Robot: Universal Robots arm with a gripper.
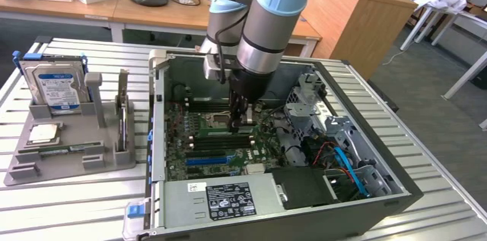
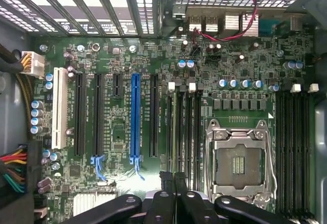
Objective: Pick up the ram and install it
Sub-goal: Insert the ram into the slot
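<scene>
I have the gripper (image 1: 242,121) down inside the open computer case (image 1: 365,209), its tips just above the motherboard (image 1: 199,148). In the wrist view the two black fingers (image 2: 167,183) are pressed together with no gap between them. Whether a stick is pinched between them I cannot tell.

Directly beneath the fingertips runs a bank of dark memory slots (image 2: 184,121) with white latches at their far ends. Just beside the fingers on one side sits the empty CPU socket (image 2: 237,160) in its metal frame. Beyond that socket lies a second bank of memory slots (image 2: 296,147). On the other side of the fingers stands the long blue expansion slot (image 2: 135,116), with black slots next to it and a white one further out.

One ram (image 1: 65,148) that I can see is well apart from the fingers, outside the case, lying flat in a groove of the grey parts tray (image 1: 114,164). The same tray holds the hard drive (image 1: 59,90) standing upright and the square processor chip (image 1: 43,133) lying flat. The power supply (image 1: 220,198) sits at the near end of the case, well clear of the fingers.
</scene>
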